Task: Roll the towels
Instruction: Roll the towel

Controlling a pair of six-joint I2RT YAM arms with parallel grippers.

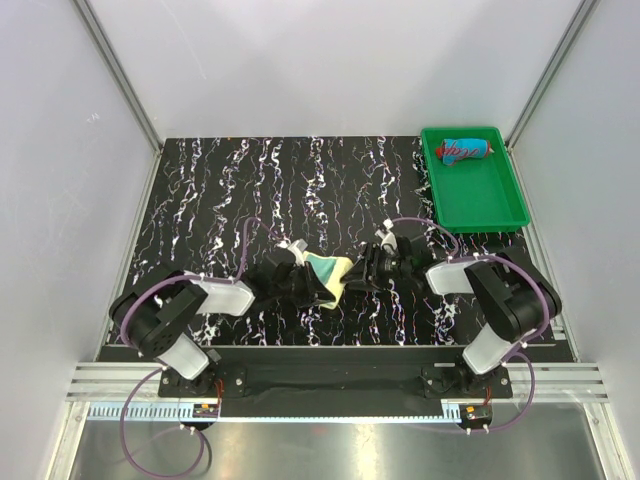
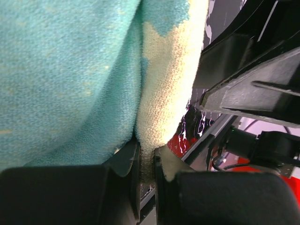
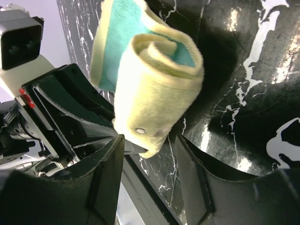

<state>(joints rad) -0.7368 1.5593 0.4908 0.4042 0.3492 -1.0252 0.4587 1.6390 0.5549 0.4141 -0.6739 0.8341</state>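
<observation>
A pale yellow towel with teal patches (image 1: 333, 272) is partly rolled and held off the black marbled mat between my two grippers. My left gripper (image 1: 314, 284) is shut on it; in the left wrist view the jaws (image 2: 147, 161) pinch a fold of the yellow edge (image 2: 164, 70). The rolled end (image 3: 154, 84) shows a spiral in the right wrist view, and its lower tip is held by my left gripper, beyond the tips of my right gripper (image 3: 149, 147). That gripper (image 1: 359, 274) is open, with its left finger close to the roll. The red and blue towel (image 1: 465, 151) lies rolled in the tray.
A green plastic tray (image 1: 482, 205) stands at the back right corner of the mat. White walls and metal frame rails enclose the mat (image 1: 250, 190) on three sides. The two arms nearly meet back from the middle of the near edge.
</observation>
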